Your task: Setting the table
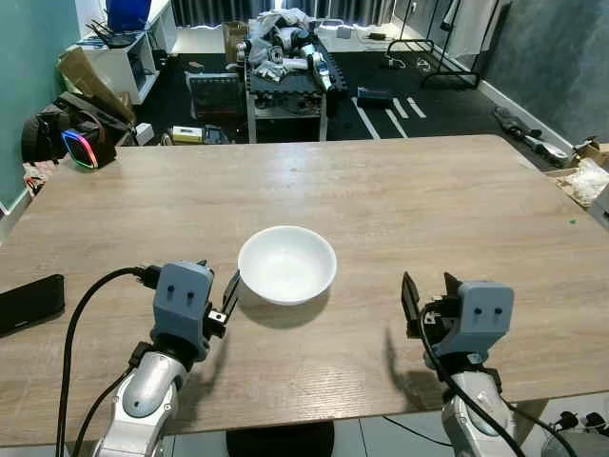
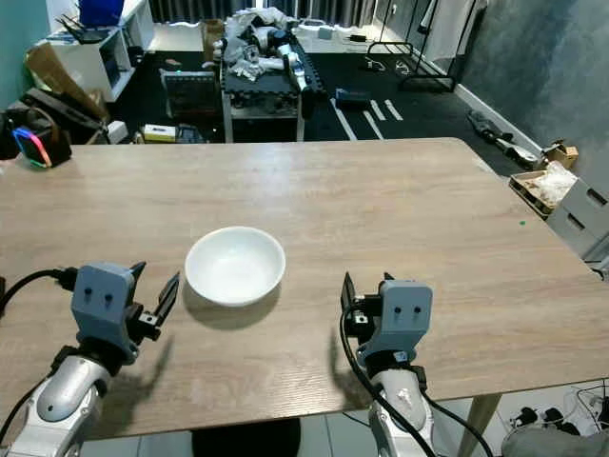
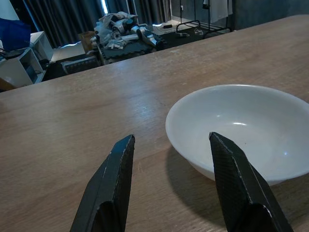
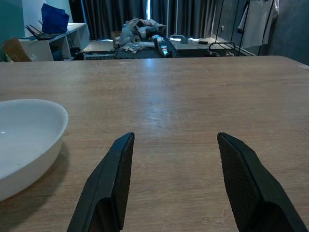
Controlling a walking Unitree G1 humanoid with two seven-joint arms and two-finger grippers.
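I'm seeing an empty white bowl [image 1: 286, 264] sitting near the counter's [image 1: 428, 209] front edge, left gripper [image 3: 171, 181] fingers spreading wide beside it, right gripper [image 4: 174, 181] fingers gaping wide, holding nothing.

A bowl [image 1: 286, 264] sits on the counter [image 1: 400, 200], near the robot's edge and a little left of the middle. The left tool [image 1: 231, 295] hovers just beside the bowl's near-left rim, its fingers [image 3: 112, 186] apart, both outside the bowl (contact cannot be told). The right tool [image 1: 426, 290] is over the counter to the bowl's right, well apart from it. A phone [image 1: 30, 303] lies at the counter's left edge. Behind the counter, a cluttered rack [image 1: 284, 71] stands on the floor.
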